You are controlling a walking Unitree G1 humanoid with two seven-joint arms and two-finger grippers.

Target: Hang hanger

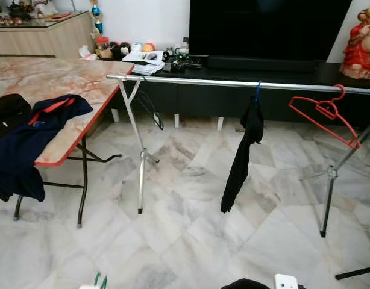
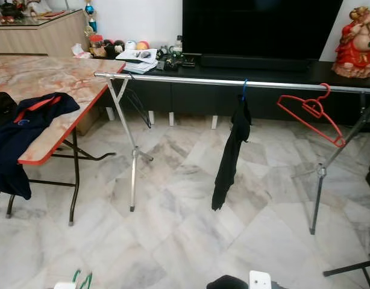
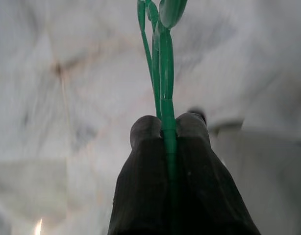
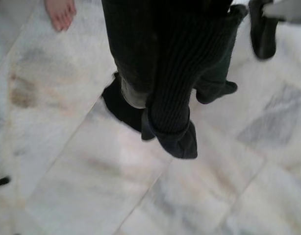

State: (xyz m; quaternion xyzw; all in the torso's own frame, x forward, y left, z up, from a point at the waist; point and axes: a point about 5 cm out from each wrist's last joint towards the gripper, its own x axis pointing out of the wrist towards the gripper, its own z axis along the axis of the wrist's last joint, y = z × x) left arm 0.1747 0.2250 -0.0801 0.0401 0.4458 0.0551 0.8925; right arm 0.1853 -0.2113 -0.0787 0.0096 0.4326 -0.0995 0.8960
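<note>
Two left hand [image 3: 167, 129] fingers pinch a green hanger [image 3: 163, 54] above marble floor [image 3: 67, 98].

The clothes rail [image 1: 233, 83] is bright, polished metal on metal legs. A red hanger [image 1: 325, 114] on it looks like smooth plastic; a limp black cloth garment [image 1: 240, 156] hangs matt beside it. The floor [image 1: 185, 241] is glossy veined marble tile. The folding surface [image 1: 58, 78] has a shiny marble-pattern top with a red edge, and a dark blue cloth jacket [image 1: 28, 144] lies on it. The green hanger [image 3: 163, 73] is smooth, slightly glossy plastic, pinched between matt black jaws. Ribbed dark knit fabric [image 4: 175, 73] drapes by the right wrist.
</note>
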